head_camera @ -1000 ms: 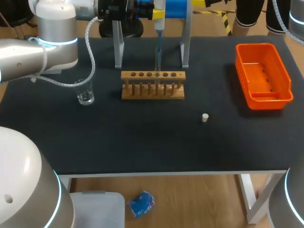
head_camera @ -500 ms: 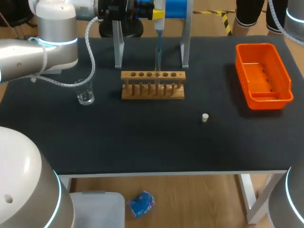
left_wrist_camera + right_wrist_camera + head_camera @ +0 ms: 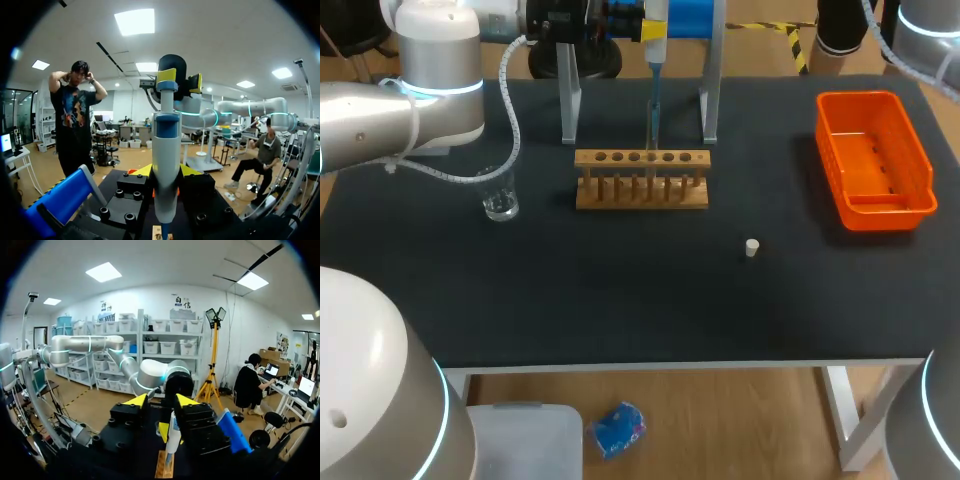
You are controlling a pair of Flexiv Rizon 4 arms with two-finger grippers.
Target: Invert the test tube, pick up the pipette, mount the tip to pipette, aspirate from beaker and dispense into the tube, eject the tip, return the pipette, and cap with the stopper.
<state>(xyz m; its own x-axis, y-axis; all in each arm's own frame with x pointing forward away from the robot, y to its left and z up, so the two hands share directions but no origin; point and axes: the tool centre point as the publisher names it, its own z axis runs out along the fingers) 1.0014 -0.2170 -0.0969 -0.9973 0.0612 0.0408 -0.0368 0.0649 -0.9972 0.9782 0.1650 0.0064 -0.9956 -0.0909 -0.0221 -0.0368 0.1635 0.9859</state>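
At the table's (image 3: 620, 300) far edge, above the wooden rack (image 3: 641, 180), the pipette (image 3: 654, 75) hangs upright with its tip in the test tube. It is right at the left gripper (image 3: 166, 172) — those jaws clamp it. The right gripper's (image 3: 160, 402) jaws stand apart, empty. The beaker (image 3: 500, 200) sits left of the rack, and the stopper (image 3: 751, 247) lies nearer, to the right.

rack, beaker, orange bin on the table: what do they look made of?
Rack: wood, light brown and matt, with drilled holes along the top bar.
Beaker: clear glass or clear plastic; it is see-through with bright glints, but I cannot tell which.
Orange bin: moulded plastic, judging by its uniform saturated colour, slight sheen and rounded rim.
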